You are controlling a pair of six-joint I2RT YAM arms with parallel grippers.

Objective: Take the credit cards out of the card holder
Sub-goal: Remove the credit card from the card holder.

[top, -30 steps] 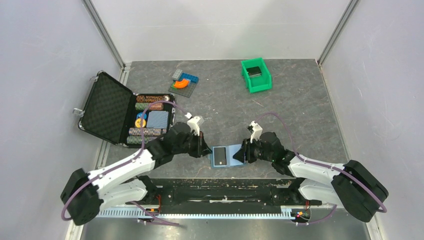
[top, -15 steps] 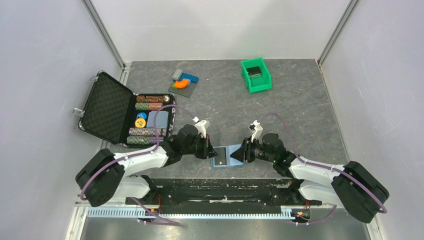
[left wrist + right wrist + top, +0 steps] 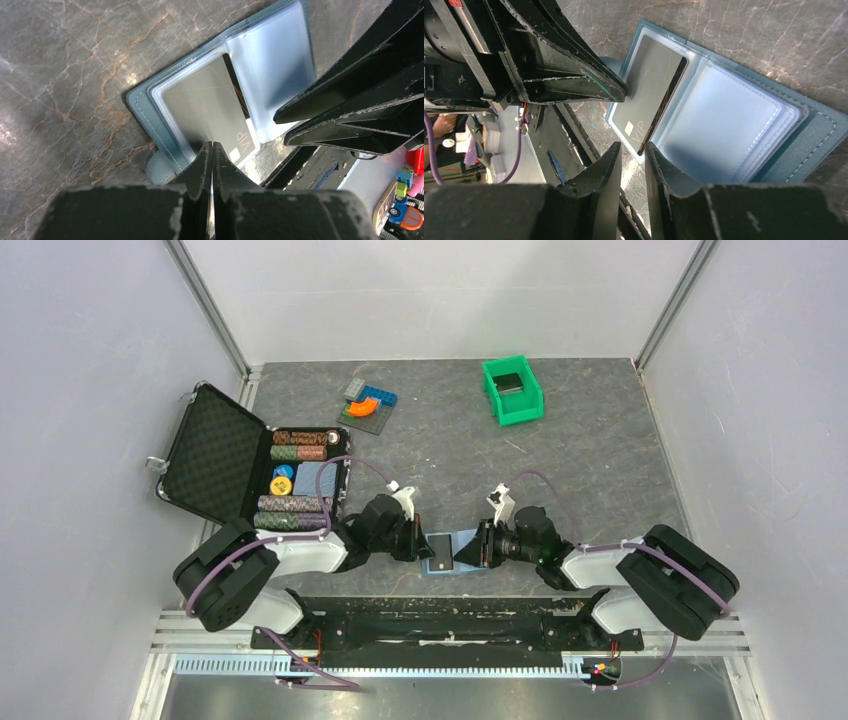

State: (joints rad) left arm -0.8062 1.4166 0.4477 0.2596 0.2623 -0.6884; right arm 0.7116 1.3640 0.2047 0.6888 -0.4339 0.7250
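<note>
While the card holder (image 3: 465, 545) lies open on the worktop (image 3: 580, 470) between the arms, the clenched left end effector (image 3: 212, 148) meets the sleeved credit card (image 3: 207, 107); the barely parted right end effector (image 3: 633, 150) should probably pin the empty half, so the card slides out flat.

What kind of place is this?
Probably a robot test cell in a lab: plain grey walls enclose one table, two robot arms are bolted at its edge, beside props like a green bin.

open teal card holder (image 3: 816, 132), grey credit card (image 3: 649, 95) inside
</note>
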